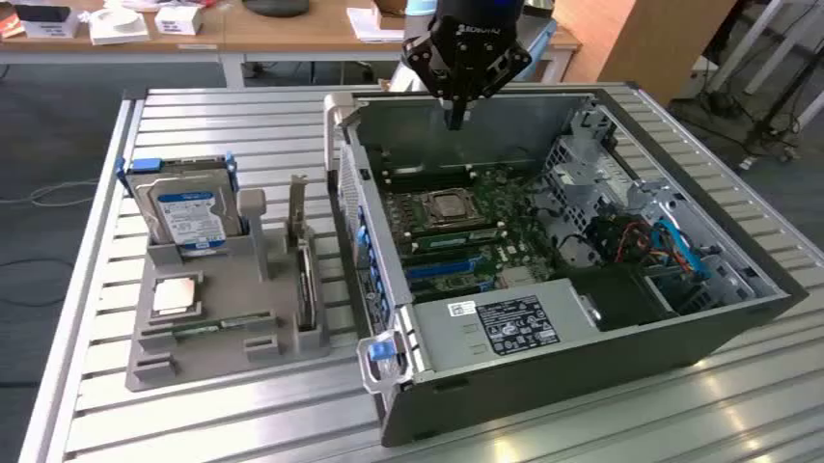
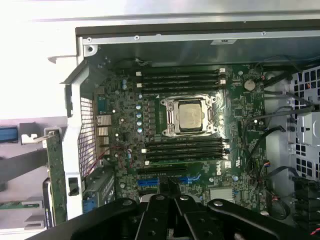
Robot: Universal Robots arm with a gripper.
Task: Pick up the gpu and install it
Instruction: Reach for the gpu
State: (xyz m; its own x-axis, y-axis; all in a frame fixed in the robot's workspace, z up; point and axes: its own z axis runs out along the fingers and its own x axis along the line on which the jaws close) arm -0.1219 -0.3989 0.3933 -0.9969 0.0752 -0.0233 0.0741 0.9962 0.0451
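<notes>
Black hand [image 1: 454,116] closed above open metal case [image 1: 580,371]; thin gpu [image 1: 305,275] upright in rack [image 1: 219,333].

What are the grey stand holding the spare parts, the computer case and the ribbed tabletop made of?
Grey stand: likely plastic, with a matte finish and soft, moulded-looking edges.
Computer case: sheet metal, it seems, painted dark outside and bare grey inside, with punched holes.
Ribbed tabletop: probably aluminium, since its silver slats have a brushed look and catch the light.
</notes>
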